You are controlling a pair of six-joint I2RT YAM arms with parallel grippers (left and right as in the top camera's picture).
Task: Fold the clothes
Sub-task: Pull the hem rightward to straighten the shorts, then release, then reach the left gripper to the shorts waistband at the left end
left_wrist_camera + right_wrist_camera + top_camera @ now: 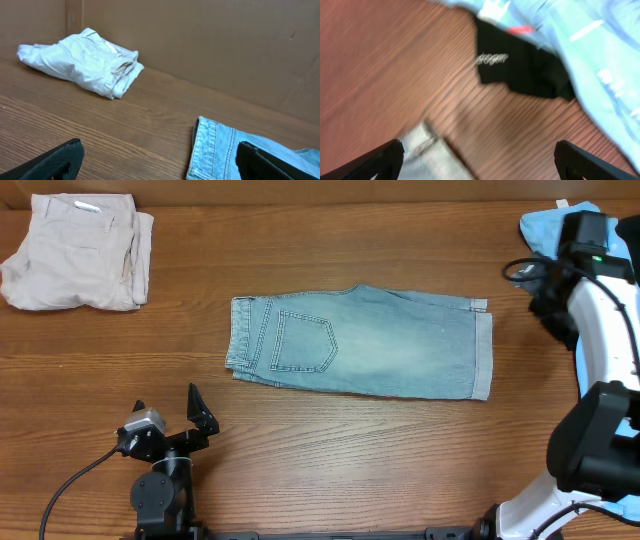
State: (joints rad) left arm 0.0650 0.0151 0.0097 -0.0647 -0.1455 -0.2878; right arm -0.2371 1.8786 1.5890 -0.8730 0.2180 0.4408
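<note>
Two wide-open, empty pincers: left gripper (165, 402) by the front edge, right gripper (480, 162) over the blue T-shirt (600, 60). The denim shorts (365, 340) lie half-folded mid-table; I fear a one-sided pinch drags them crooked.

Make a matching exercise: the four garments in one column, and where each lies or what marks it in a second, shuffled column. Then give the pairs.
1. pale-blue denim shorts
2. beige crumpled shorts
3. sky-blue printed T-shirt
4. black garment

A. upper left corner of the overhead view
B. bears white lettering, shows only in the right wrist view
C. upper right corner of the overhead view
D. centre of the overhead view, lying flat

Pairs: 1-D, 2-A, 3-C, 4-B.
</note>
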